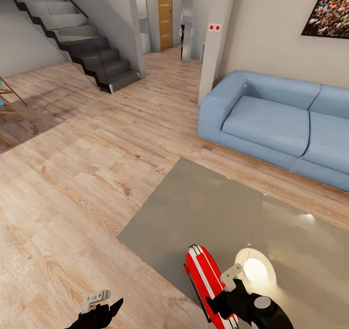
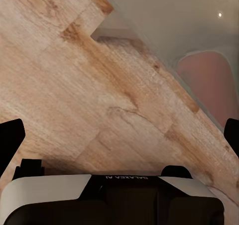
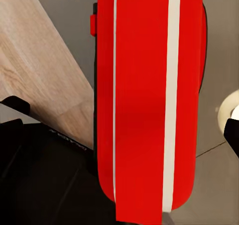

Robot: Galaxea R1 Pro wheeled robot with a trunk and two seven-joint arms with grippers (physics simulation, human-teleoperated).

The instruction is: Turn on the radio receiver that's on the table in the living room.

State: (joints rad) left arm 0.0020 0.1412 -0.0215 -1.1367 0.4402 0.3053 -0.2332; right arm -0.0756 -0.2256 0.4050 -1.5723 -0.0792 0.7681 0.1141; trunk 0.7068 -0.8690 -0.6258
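The robot stands at the near edge of the bench (image 1: 203,208), and the step in hand looks like the final reach for the switch. The right gripper (image 1: 231,276) hovers right over the radio receiver (image 1: 206,278), which stands upright by that near edge, close to the corner; in the right wrist view its striped red top (image 3: 144,100) sits directly ahead. The right jaws are open. The left gripper (image 1: 99,297) hangs over the floor (image 1: 72,188) with its jaws spread and empty. Next, the right arm likely must find and press the radio's control. Beyond the bench's far edge sits the blue sofa (image 1: 271,120).
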